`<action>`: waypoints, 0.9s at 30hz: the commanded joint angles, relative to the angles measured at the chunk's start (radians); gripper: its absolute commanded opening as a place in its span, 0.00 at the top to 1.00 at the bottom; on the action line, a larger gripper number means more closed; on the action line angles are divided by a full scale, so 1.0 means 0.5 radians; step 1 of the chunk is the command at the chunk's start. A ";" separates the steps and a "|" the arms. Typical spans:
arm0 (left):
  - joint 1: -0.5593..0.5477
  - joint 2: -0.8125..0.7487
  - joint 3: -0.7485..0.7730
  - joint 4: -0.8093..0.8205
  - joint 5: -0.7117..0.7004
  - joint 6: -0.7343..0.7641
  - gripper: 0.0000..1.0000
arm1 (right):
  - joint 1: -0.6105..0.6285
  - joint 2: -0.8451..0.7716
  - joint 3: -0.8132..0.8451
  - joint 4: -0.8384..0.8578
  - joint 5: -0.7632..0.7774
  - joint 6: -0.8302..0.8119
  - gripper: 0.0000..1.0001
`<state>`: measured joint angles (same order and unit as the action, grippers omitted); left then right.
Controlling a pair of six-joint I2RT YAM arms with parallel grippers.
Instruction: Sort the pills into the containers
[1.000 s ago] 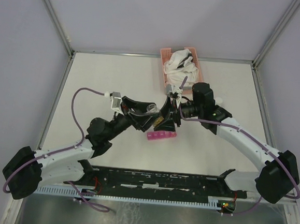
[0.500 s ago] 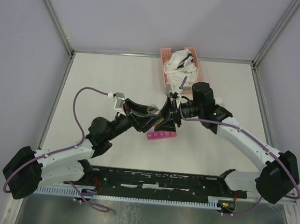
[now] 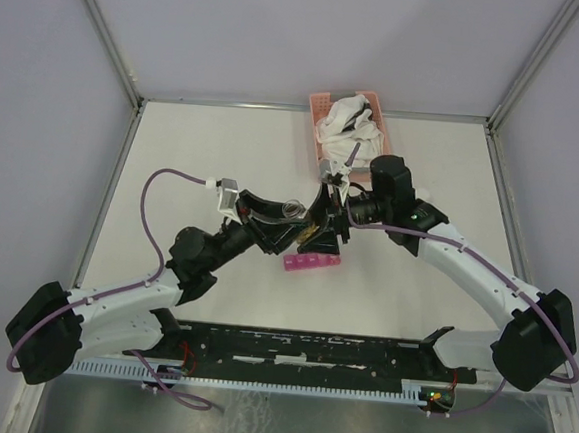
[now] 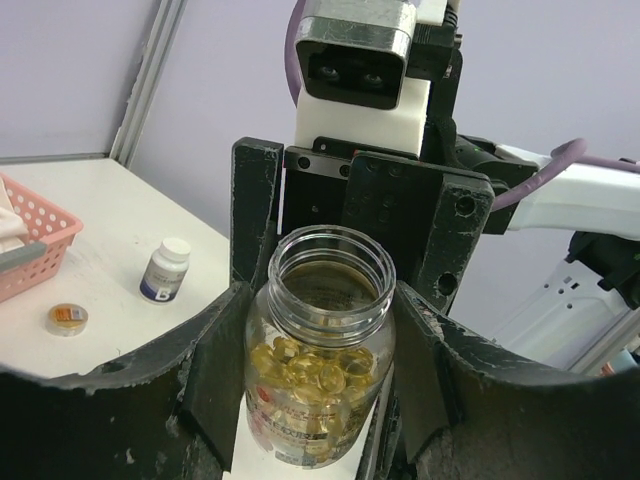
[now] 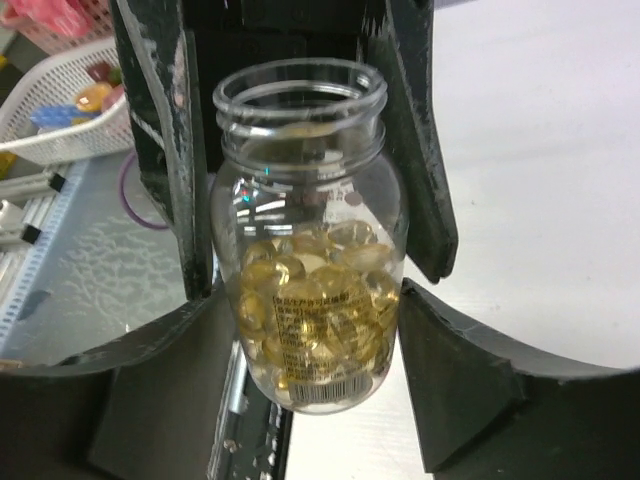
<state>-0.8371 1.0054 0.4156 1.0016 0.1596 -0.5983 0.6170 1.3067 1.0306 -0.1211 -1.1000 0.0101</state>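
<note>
A clear round jar [image 4: 320,350] with no lid holds the yellow-orange pills [image 4: 315,365] and is tilted in the air. My left gripper [image 4: 320,300] is shut on it, pads against both sides of its body. My right gripper [image 5: 318,300] faces it from the other side. Its fingers [image 5: 455,385] flank the jar's [image 5: 312,300] lower body, with a thin gap on the right. From above, the jar [image 3: 292,209] sits between both grippers, the left gripper [image 3: 291,229] and the right gripper [image 3: 321,227]. The magenta compartment strip [image 3: 312,264] lies on the table just in front of them.
A pink lattice basket [image 3: 323,109] with white cloth stands at the table's back edge. A white-capped dark bottle [image 4: 164,270] and a small round tin [image 4: 66,318] stand on the table beyond the jar. A white basket [image 5: 60,110] sits off the table.
The left gripper has closed on the jar, in between the right gripper's fingers. The right wrist has barely moved.
</note>
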 commanded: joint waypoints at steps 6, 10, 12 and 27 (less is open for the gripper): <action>0.005 0.096 -0.014 0.507 -0.098 -0.129 0.97 | 0.013 0.008 -0.046 0.914 0.007 0.837 0.16; 0.002 0.127 -0.021 0.594 -0.141 -0.159 0.97 | 0.035 0.024 -0.069 0.951 0.045 0.855 0.18; 0.002 0.135 -0.032 0.642 -0.161 -0.178 0.97 | 0.039 0.030 -0.088 0.962 0.050 0.845 0.19; -0.001 0.168 -0.057 0.730 -0.166 -0.233 0.97 | 0.055 0.046 -0.151 1.221 0.134 0.941 0.25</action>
<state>-0.8375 1.0874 0.3901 1.2781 0.0944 -0.6811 0.6395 1.3273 0.9646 0.3714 -1.0416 0.4492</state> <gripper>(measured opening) 0.606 0.754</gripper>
